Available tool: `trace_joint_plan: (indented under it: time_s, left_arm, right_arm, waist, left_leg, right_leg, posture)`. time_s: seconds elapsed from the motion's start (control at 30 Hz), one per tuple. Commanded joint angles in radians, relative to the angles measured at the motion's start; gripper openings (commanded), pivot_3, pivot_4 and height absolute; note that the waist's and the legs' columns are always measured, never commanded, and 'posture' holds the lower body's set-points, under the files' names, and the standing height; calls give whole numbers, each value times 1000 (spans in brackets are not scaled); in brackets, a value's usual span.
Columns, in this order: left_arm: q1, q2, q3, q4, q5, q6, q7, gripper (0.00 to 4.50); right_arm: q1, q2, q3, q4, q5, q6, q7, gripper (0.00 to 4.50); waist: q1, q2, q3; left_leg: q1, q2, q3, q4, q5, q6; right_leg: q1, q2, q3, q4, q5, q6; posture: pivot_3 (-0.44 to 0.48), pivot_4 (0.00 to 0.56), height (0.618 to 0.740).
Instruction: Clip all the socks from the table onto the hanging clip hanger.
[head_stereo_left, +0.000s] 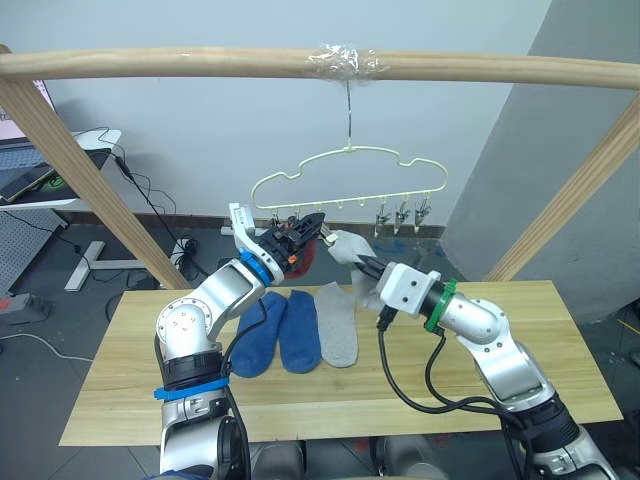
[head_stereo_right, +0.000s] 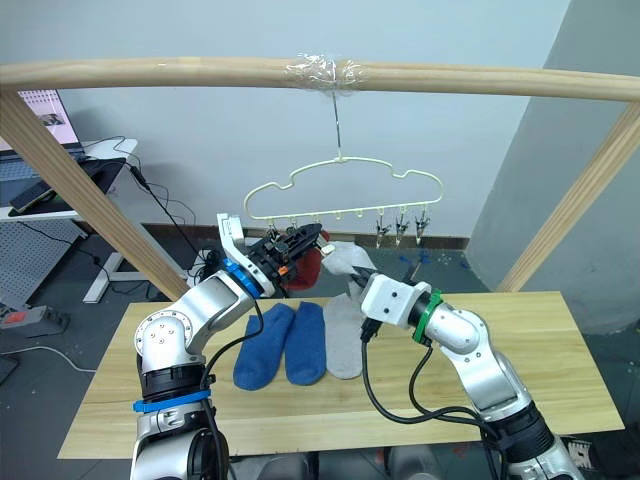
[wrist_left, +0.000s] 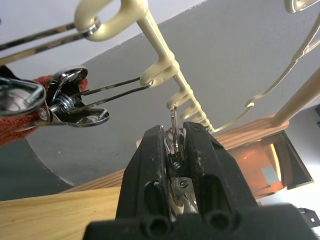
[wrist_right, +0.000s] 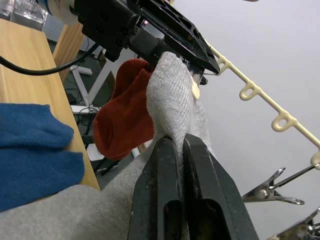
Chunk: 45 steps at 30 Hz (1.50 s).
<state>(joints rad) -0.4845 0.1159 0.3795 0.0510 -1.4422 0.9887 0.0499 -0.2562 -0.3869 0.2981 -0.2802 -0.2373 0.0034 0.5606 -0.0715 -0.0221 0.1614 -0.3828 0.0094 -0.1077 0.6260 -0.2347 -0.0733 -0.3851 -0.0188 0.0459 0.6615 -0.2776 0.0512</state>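
Observation:
The pale yellow-green clip hanger (head_stereo_left: 350, 165) hangs by its hook from a wooden pole. My left gripper (head_stereo_left: 318, 222) is raised to the hanger's lower bar and is shut on one metal clip (wrist_left: 173, 125). My right gripper (head_stereo_left: 362, 262) is shut on a light grey sock (wrist_right: 172, 95) and holds its tip against that clip. A rust red sock (head_stereo_right: 308, 268) hangs from a neighbouring clip (wrist_left: 70, 100). On the table (head_stereo_left: 500, 390) lie two blue socks (head_stereo_left: 258, 335) (head_stereo_left: 300, 330) and one more light grey sock (head_stereo_left: 338, 325), side by side below the hanger.
The thick round pole (head_stereo_left: 200, 62) crosses overhead on slanted wooden struts (head_stereo_left: 80, 170) at both sides. Three bare clips (head_stereo_left: 400, 215) hang at the hanger's right end. A desk with a laptop (head_stereo_left: 30, 170) stands beyond the table's left.

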Motion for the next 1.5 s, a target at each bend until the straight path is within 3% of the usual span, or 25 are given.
trace_joint_plan:
  time_s: [0.03,1.3,1.5]
  left_arm:
    - [-15,-1,-4,-17,-15,-17,-5,241]
    - [-25,20,-37,-13,62,-60,-77,241]
    - [-17,20,-42,-26,73,-70,-96,2144]
  right_arm:
    - [-24,-3,7,-48,-20,-33,-9,89]
    - [-148,47,66,14,-217,15,-21,89]
    - [-139,48,57,8,-211,32,-26,0]
  waist:
    - [0,0,0]
    - [0,0,0]
    - [-1,0,0]
  left_leg:
    - [0,0,0,0,0,0]
    - [0,0,0,0,0,0]
    - [0,0,0,0,0,0]
  right_leg:
    - [0,0,0,0,0,0]
    - [0,0,0,0,0,0]
    - [0,0,0,0,0,0]
  posture:
    - [-92,133,740]
    - [-97,132,740]
    - [-101,129,740]
